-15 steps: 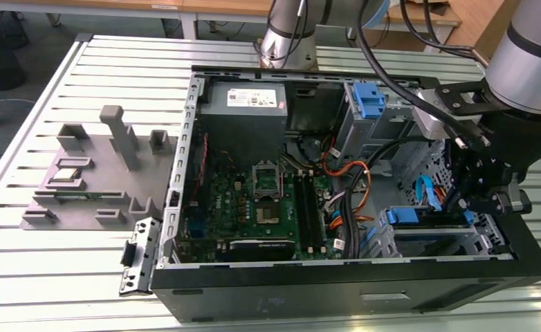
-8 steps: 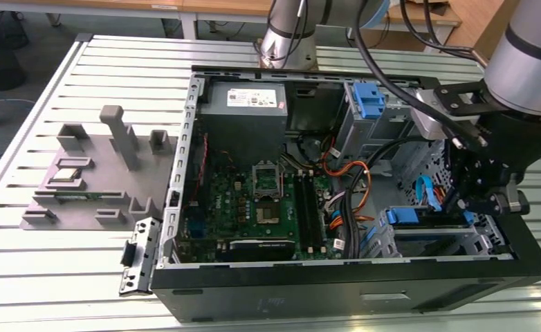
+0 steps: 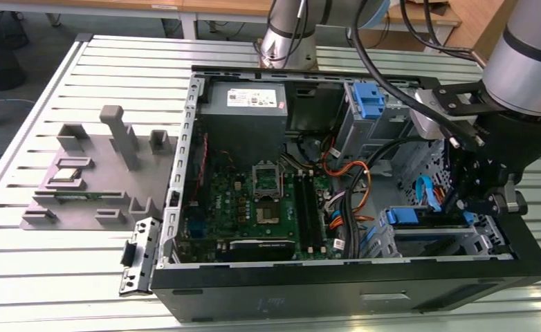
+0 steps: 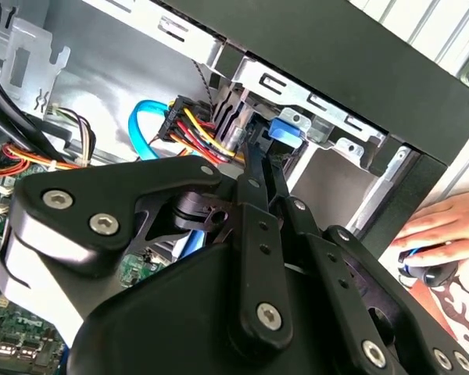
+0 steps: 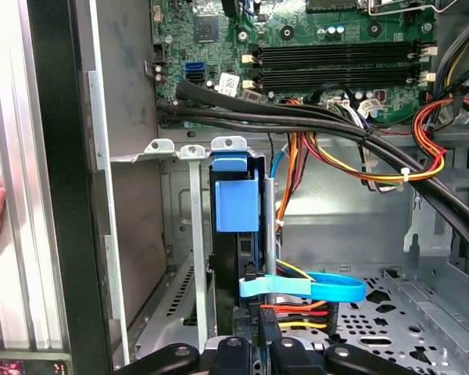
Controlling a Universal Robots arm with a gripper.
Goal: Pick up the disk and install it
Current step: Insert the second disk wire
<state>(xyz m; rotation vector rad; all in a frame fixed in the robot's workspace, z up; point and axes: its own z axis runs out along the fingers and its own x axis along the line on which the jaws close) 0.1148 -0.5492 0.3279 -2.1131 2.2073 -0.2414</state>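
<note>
Fingers closed on disk inside case bay.

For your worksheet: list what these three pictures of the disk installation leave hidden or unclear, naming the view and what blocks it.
1. The disk in the first wrist view: it stands edge-on in the drive cage, so its flat faces are hidden.
2. The gripper in the second wrist view: its own black linkage covers the fingertips, so the grasp is unclear.
3. A person's hand in the second wrist view: partly beyond the picture's right edge.
</note>
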